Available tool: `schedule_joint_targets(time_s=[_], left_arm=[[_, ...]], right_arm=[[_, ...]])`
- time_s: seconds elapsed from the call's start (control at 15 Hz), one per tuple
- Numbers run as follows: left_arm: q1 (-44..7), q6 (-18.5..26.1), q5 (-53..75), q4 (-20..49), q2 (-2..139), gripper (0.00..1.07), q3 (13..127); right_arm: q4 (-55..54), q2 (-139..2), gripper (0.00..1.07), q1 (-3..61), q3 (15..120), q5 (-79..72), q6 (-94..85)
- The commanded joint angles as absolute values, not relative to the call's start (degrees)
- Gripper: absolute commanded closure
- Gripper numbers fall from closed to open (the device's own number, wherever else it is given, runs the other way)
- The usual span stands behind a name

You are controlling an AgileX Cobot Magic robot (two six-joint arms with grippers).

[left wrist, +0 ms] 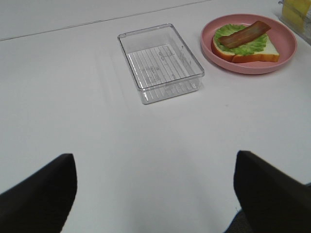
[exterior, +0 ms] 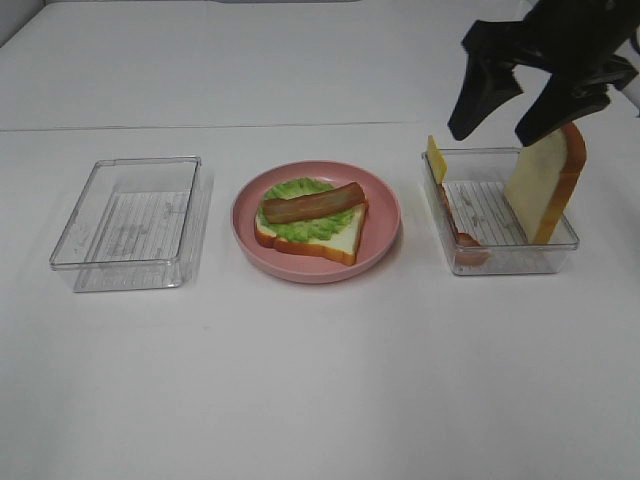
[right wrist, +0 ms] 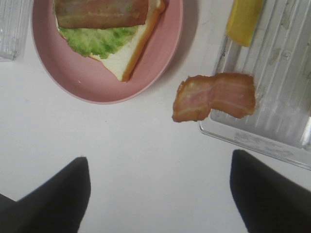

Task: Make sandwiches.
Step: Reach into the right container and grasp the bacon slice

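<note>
As the right gripper (exterior: pixel 492 137) gapes, 1 bread slice (exterior: pixel 545 190) leans inside tray (exterior: pixel 500 266).

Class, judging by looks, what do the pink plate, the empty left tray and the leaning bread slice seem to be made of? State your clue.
Pink plate: likely plastic, matte; even colour, no glare. Left tray: clear rigid plastic, glossy; see-through, ribbed floor. Bread slice: probably toy foam or plastic; leans stiffly, uniform crust.

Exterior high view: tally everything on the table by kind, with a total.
Bread slices: 2
Lettuce leaf: 1
Bacon strips: 2
Cheese slice: 1
Pink plate: 1
Clear trays: 2
Total: 9
</note>
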State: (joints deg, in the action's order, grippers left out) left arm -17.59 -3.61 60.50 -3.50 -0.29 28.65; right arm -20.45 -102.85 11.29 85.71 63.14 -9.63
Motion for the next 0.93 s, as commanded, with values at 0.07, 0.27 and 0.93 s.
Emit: schedule_joint_targets(time_s=[0.07, 0.27, 0.93], left_arm=[[-17.82, -3.38, 59.99, -3.44, -0.86, 0.23, 28.59], [-17.82, -3.38, 59.99, -3.44, -0.86, 0.23, 28.59], [-17.82, -3.38, 59.99, -3.44, -0.86, 0.23, 28.59]], right_arm=[[-17.07, -107.09, 0.34, 13.92, 88.75, 64.06, -5.33], [-17.02, -113.50, 0.44, 14.09, 92.65, 65.15, -2.23], [-17.42, -121.47, 0.77, 14.09, 94.48, 64.57, -0.80]])
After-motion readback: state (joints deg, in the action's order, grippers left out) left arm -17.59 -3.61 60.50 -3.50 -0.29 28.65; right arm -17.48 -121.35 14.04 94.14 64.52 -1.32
